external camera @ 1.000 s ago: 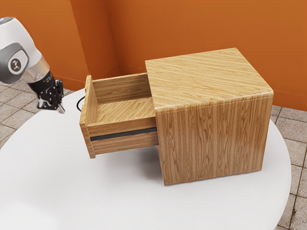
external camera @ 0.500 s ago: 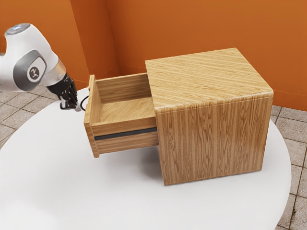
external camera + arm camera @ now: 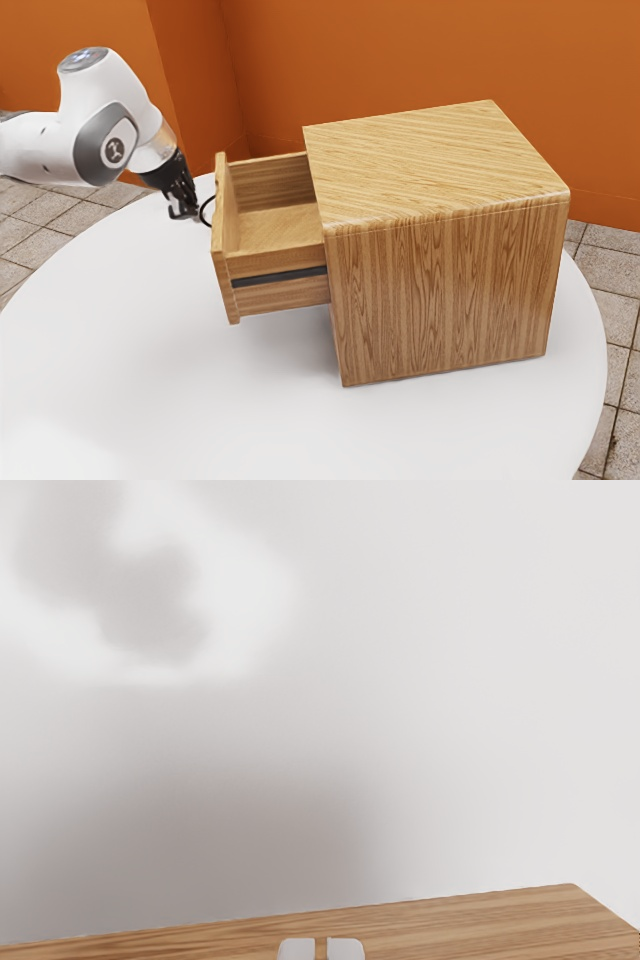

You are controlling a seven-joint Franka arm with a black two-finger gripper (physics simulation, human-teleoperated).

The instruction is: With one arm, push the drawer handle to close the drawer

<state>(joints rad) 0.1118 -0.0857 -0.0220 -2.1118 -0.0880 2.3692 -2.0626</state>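
Orange walls (image 3: 400, 50) stand behind, with floor tiles (image 3: 605, 265) beyond the round white table (image 3: 110, 360). On the table sits the cabinet (image 3: 450, 290), a solid wooden block whose bulk should, I judge, help it stay put under a steady push. The arm (image 3: 110, 135) comes in from the exterior view's left, on the side where the drawer (image 3: 228, 225) sticks out, so that a push runs along the line of closing. The drawer is partly out of the cabinet, its dark rail (image 3: 280, 276) bare along the side; the job is not finished.

The gripper (image 3: 200, 217) slopes down to the handle (image 3: 202, 210), a thin black loop on the drawer's outer face. It is right at the loop; whether it touches, I cannot make out. The jaws stand nearly together, with only a slit between the pale fingertips (image 3: 297, 949), and I see nothing clamped there. That suits shoving, as a narrow, firm tip needs no grasp.

What remains, I judge, is a level push towards the cabinet; off-centre, the tip could slide off the loop or make the drawer bind.
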